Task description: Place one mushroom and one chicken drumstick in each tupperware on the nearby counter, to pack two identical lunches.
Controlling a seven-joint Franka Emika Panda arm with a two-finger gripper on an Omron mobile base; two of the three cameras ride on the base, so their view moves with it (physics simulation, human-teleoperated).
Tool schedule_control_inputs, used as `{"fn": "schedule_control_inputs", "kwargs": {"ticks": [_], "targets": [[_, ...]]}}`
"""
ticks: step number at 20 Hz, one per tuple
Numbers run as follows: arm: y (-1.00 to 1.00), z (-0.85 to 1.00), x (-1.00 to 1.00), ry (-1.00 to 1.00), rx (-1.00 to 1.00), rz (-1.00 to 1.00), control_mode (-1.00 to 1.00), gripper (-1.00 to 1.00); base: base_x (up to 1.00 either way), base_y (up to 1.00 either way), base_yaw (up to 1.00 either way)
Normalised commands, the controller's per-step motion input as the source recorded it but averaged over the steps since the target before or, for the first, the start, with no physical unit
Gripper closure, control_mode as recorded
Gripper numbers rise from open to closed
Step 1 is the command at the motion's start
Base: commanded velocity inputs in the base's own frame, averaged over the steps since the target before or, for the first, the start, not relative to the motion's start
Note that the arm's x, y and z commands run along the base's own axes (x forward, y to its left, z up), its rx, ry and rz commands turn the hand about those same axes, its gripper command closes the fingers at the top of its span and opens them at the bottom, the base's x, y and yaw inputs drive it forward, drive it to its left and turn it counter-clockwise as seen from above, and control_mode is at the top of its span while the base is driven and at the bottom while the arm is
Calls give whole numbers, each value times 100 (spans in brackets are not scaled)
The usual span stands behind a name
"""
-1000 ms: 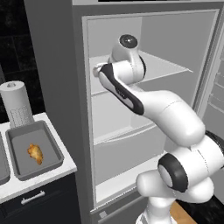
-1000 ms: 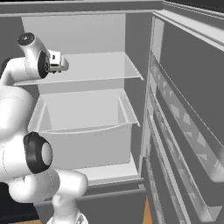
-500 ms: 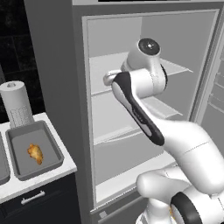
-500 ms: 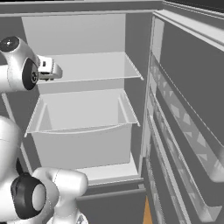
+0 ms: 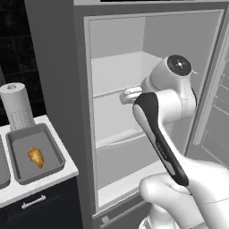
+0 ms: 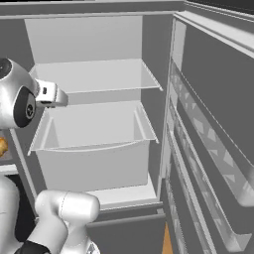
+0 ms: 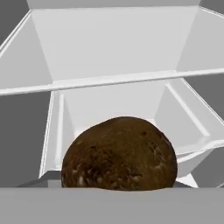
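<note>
Here the pincer (image 5: 126, 95) sits mid-frame in the left base view, drawing back from the open fridge (image 5: 116, 67). In the hand view a brown mushroom (image 7: 119, 154) fills the lower centre, evidently clamped by the pincer, though its fingertips are hidden. At lower left of the left base view, a chicken drumstick (image 5: 36, 156) lies inside a grey tupperware (image 5: 53, 145) on the white surface (image 5: 67, 172), beside a paper towel roll (image 5: 17, 105).

- A tall grey fridge (image 5: 58, 67) stood open, its pale interior lit evenly.
- Inside it were a flat shelf (image 6: 94, 77) and, below that, a clear drawer (image 6: 94, 144).
- The open fridge door (image 6: 213, 124) hung at right, lined with racks.
- Dark tiled wall (image 5: 15, 49) rose at far left.
- Black cabinets (image 5: 40, 208) with a silver handle sat low at left.
</note>
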Motion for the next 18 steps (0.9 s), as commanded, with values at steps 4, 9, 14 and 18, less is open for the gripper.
{"fn": "schedule_control_inputs", "kwargs": {"ticks": [4,9,14,18], "targets": [[0,-9,-17,0,0,0,100,100,-72,0,0],[0,0,0,0,0,0,100,100,-100,23,6],[0,0,0,0,0,0,100,100,-58,94,13],[0,0,0,0,0,0,100,100,7,100,6]]}}
